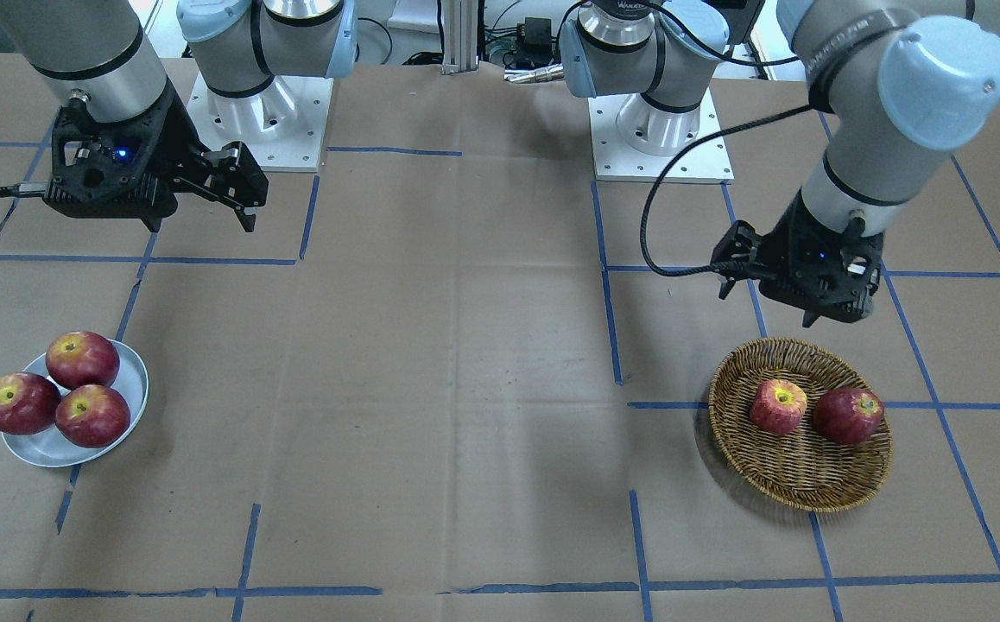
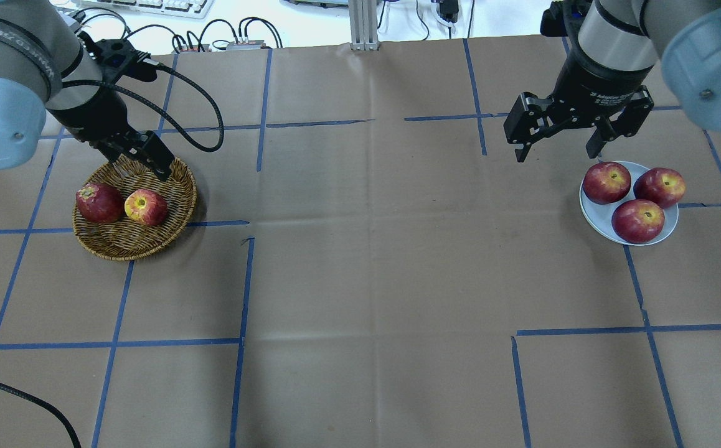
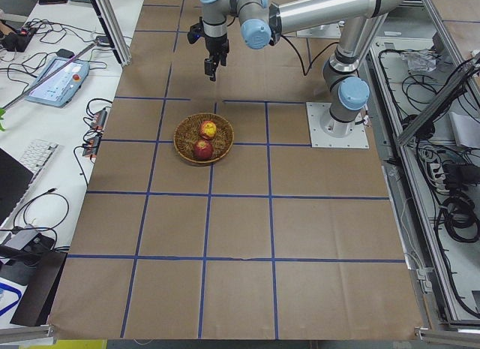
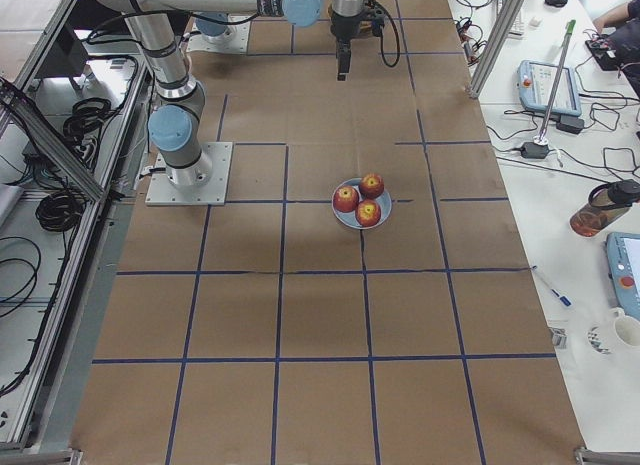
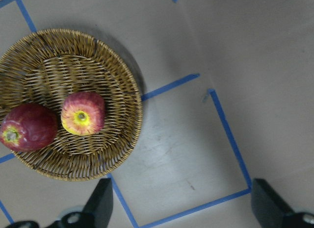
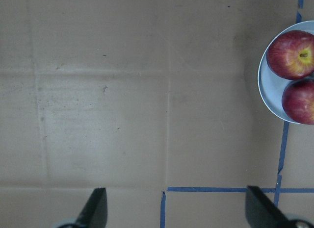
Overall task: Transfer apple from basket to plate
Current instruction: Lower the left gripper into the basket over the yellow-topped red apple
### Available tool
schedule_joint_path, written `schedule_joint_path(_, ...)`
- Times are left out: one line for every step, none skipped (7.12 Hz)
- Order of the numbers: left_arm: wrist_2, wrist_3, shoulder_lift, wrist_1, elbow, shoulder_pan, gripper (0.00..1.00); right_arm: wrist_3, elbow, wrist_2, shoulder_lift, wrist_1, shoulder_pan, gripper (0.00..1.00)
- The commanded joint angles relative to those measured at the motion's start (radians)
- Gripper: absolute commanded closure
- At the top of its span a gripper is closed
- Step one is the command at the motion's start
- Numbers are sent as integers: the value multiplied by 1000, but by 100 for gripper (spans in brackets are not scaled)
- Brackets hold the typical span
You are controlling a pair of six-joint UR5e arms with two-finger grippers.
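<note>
**Apple in the basket, both grippers open and aloft**

The pinkish-red, yellow-streaked apple lies in the round golden-brown woven wicker basket. Its stem hollow faces up, and it sits on the side of the basket nearer the middle of the brown paper-covered surface. A dark red glossy apple lies right beside it in the same basket, on the outer side. The two look to be just apart in the left wrist view.

The left gripper hangs high over the basket's part of the surface, clear of the fruit. Its fingers are spread wide and hold nothing. From its wrist camera the basket sits off to the upper left, and the gap between the fingers is over bare paper and blue tape lines.

Well apart, toward the other end of the surface, stands the round pale grey-white plate. Three dark red apples crowd it, touching one another. One overhangs the rim on the outer side, and only slivers of plate show bare around them. The right gripper hovers above the surface just beside the plate, on its inner side, fingers wide apart and empty
</note>
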Motion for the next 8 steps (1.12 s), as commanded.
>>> schedule_joint_path(0, 21, -128, 95, 0, 49, 1, 0, 0, 0, 0, 0, 0, 0)
schedule_joint_path(3, 36, -179, 144, -2, 54, 1, 0, 0, 0, 0, 0, 0, 0)
schedule_joint_path(5, 61, -230, 180, -2, 58, 1, 0, 0, 0, 0, 1, 0, 0)
schedule_joint_path(-1, 62, -255, 195, -2, 81, 1, -2, 0, -2, 0, 1, 0, 0)
schedule_joint_path(-1, 64, -278, 198, -2, 92, 1, -2, 0, -2, 0, 1, 0, 0)
schedule_joint_path(0, 66, -284, 204, -2, 104, 1, 0, 0, -2, 0, 0, 0, 0)
schedule_joint_path(0, 64, -285, 197, -5, 110, 1, 0, 0, -2, 0, 0, 0, 0)
schedule_joint_path(5, 64, -285, 206, -44, 112, 1, 0, 0, -2, 2, 0, 0, 0)
